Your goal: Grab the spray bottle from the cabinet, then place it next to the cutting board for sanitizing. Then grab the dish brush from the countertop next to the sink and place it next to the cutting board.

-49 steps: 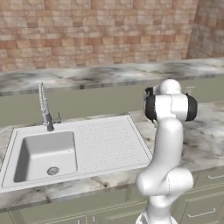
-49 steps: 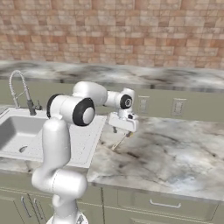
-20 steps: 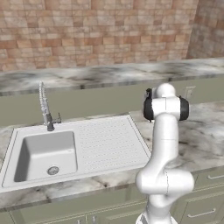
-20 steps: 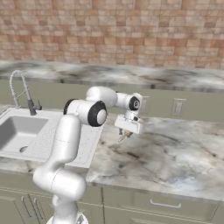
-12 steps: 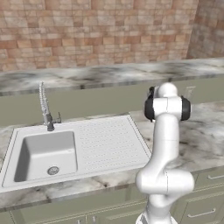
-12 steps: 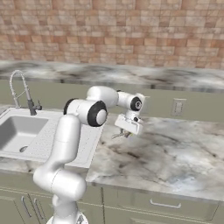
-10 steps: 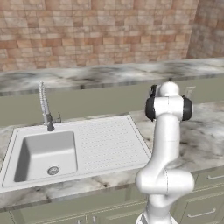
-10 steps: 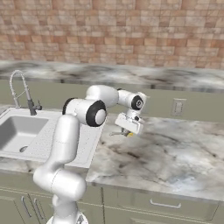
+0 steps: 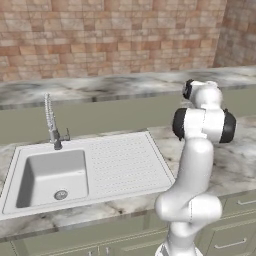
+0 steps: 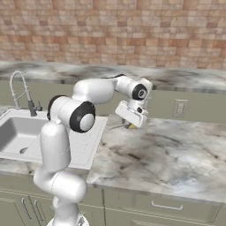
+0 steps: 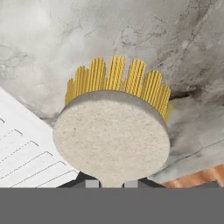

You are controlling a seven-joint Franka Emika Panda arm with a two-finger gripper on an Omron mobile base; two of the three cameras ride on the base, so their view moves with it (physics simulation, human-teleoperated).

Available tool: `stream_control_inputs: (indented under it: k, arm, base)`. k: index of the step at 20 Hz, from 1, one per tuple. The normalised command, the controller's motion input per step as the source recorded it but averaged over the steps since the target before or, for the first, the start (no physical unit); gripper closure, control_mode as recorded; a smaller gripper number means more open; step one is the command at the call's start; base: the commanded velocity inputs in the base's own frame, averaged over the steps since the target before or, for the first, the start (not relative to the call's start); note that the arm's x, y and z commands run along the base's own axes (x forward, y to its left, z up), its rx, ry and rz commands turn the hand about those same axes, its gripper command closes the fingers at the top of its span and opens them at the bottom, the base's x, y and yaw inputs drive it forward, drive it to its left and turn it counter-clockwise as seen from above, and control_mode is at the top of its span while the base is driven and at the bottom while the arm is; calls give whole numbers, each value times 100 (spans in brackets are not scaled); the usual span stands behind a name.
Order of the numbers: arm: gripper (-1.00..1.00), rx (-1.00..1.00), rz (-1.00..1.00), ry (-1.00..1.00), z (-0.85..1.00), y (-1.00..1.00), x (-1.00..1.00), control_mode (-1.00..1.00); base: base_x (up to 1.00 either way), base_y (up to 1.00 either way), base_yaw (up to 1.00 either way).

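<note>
Gripping the dish brush [image 11: 111, 140] near its head, the end effector [image 10: 129, 120] is pinched on the handle just above the counter [image 10: 176, 154]. The brush's long axis runs from the fingers outward, yellow bristles facing the marble; to the left lies the sink [image 10: 17, 137].

The dish brush [image 11: 112, 140] has a matt, grainy cream head and stiff yellow bristles. The countertop [image 10: 176, 154] is smooth veined marble. The sink [image 9: 100, 170] looks matt white, its tap [image 9: 51, 125] shiny chrome.
</note>
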Motion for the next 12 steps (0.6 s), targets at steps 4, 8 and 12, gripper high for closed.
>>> stream_control_inputs:
  k: [4,8,12]
  arm:
    - [100,0,0,-37,100,0,-58,-100]
    - [100,0,0,-50,90,0,-69,-100]
    - [100,-1,0,-67,69,15,-74,-100]
  base:
    - [0,0,0]
    - [0,0,0]
    - [0,0,0]
